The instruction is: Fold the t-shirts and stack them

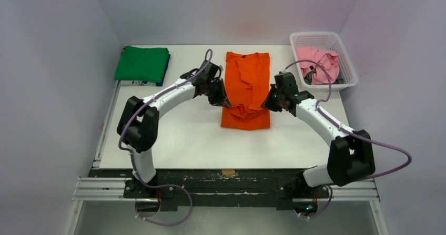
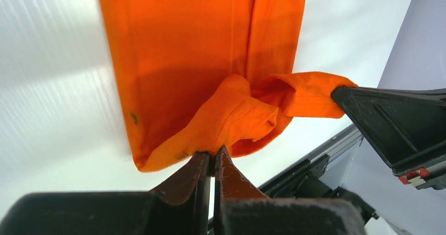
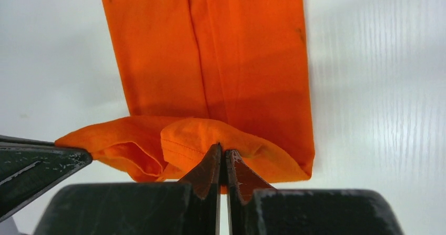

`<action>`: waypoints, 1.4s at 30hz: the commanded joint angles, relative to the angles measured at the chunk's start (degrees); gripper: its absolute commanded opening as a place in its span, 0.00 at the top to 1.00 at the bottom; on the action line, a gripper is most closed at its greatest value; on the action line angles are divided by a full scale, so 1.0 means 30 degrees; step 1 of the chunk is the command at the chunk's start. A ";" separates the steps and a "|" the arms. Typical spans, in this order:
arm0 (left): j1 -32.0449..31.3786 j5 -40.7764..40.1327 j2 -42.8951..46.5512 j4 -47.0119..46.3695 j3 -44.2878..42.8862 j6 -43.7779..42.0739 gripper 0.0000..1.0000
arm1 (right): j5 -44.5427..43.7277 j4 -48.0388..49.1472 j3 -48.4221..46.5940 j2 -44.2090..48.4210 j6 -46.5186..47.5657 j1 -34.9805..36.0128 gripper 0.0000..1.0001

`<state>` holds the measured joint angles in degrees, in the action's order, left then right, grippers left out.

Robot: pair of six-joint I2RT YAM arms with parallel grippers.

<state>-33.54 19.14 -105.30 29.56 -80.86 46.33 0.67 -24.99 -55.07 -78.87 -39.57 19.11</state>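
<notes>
Top external view: folded green fabric t-shirt is sitting on a dark blue one at the far-left of the white table, looking done. Left gripper and right gripper are pinching the near hem of the bright orange t-shirt, mid-table, mid-fold. Crumpled pink t-shirt is waiting in the white lattice basket.

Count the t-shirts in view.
4: orange t-shirt mid-table, green t-shirt far left atop dark blue t-shirt, pink t-shirt in the basket; more may hide there.
</notes>
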 commanded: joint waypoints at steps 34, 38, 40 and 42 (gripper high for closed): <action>0.4037 0.1998 -0.2621 0.1768 -0.4054 -0.3578 0.10 | 0.1219 0.4165 -0.3220 -0.5395 0.2495 -0.3780 0.23; 0.3633 0.2020 -0.0503 0.0689 -0.0285 -0.3324 0.10 | 0.3115 0.4272 0.0244 -0.3434 0.2370 -0.3740 0.26; 0.3405 0.1912 -0.0059 0.0346 0.1038 -0.3131 0.11 | 0.3419 0.4088 0.1581 -0.2574 0.2280 -0.3742 0.29; 0.3156 0.1965 0.0139 -0.0306 0.2116 -0.2839 0.13 | 0.3735 0.4246 0.2824 -0.1886 0.2152 -0.3684 0.32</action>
<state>-22.72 24.75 -106.61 33.85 -80.07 37.28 8.10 -11.84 -52.34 -87.96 -33.69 7.86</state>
